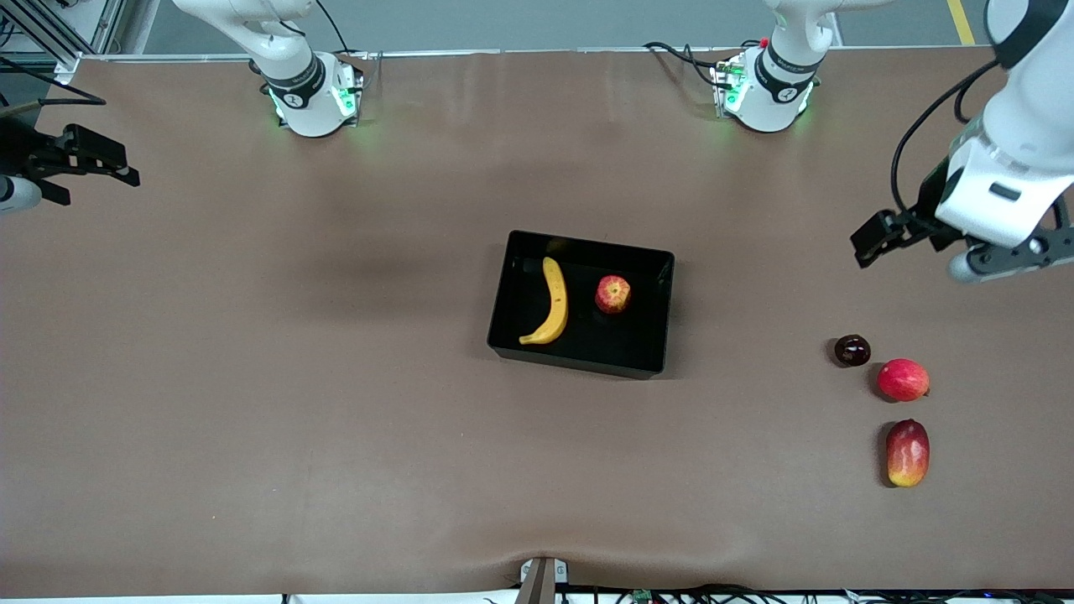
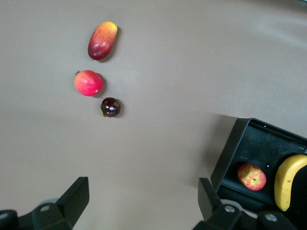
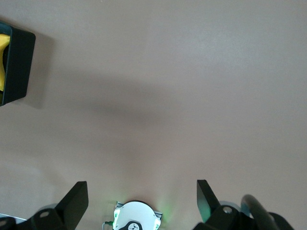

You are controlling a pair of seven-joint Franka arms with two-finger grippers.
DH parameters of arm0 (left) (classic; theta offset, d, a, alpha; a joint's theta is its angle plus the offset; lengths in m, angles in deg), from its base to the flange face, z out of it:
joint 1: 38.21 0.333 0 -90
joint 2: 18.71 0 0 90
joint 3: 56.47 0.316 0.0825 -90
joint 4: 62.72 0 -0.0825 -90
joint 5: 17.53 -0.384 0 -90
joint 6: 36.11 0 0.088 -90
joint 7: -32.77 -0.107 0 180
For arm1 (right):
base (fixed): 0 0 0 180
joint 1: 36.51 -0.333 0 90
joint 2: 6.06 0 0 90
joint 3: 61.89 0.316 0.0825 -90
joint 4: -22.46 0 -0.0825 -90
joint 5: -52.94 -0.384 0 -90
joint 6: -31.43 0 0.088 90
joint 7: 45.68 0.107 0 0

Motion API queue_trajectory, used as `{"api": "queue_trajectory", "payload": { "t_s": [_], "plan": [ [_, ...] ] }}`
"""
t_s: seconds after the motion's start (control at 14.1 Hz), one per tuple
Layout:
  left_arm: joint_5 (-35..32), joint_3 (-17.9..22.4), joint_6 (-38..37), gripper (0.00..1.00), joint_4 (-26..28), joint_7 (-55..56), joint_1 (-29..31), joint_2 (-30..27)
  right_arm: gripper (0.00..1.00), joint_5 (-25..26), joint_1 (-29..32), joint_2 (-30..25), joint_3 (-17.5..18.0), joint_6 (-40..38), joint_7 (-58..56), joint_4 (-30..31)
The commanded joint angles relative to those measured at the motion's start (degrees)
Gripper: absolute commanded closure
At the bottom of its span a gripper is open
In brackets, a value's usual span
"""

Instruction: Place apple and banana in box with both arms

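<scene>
The black box (image 1: 625, 340) sits mid-table. In it lie the curved yellow banana (image 1: 550, 302) and, beside it toward the left arm's end, the red-and-yellow apple (image 1: 612, 294). My left gripper (image 1: 873, 237) hangs open and empty over bare table at the left arm's end. The left wrist view shows its spread gripper (image 2: 143, 196) with nothing between the fingers, plus the box (image 2: 235, 148), apple (image 2: 252, 176) and banana (image 2: 288, 181). My right gripper (image 1: 101, 164) is open and empty over the table's edge at the right arm's end. Its gripper (image 3: 142, 199) frames bare table, with the box (image 3: 19, 67) off to one side.
Three loose fruits lie at the left arm's end: a dark round fruit (image 1: 852, 350), a pinkish-red fruit (image 1: 903, 379) and, nearest the front camera, a red-and-yellow mango (image 1: 908, 453). The right arm's base (image 3: 136, 218) shows in the right wrist view.
</scene>
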Motion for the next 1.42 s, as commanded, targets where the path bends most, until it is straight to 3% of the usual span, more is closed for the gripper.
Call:
{"api": "queue_trajectory", "payload": {
  "t_s": [0.0, 0.21, 0.57, 1.07, 1.35],
  "plan": [
    [1.5, 4.4, 0.5, 0.00, 6.3, -7.0, -1.7, -6.9, 0.00, -1.0, 1.6, -0.2, 0.1, -0.9, 0.8, -0.1],
    [2.8, 5.7, 0.5, 0.00, 9.2, -10.7, -1.8, -10.1, 0.00, -1.0, 2.1, -0.2, 0.2, -0.4, 0.6, -0.1],
    [4.3, 5.7, 0.3, 0.00, 8.8, -16.8, -0.7, -9.2, 0.00, -1.3, 1.8, -0.2, 0.2, -0.5, 0.8, -0.4],
    [4.5, 5.8, -0.1, 0.00, 6.6, -17.0, -0.7, -7.8, 0.00, -1.3, 5.3, -0.3, 0.2, -3.0, 0.1, -1.8],
    [4.5, 5.8, -0.2, 0.00, 6.7, -16.2, -0.7, -7.8, 0.00, -1.6, 5.5, 0.0, 0.3, 2.5, 0.1, -2.9]
  ]
}}
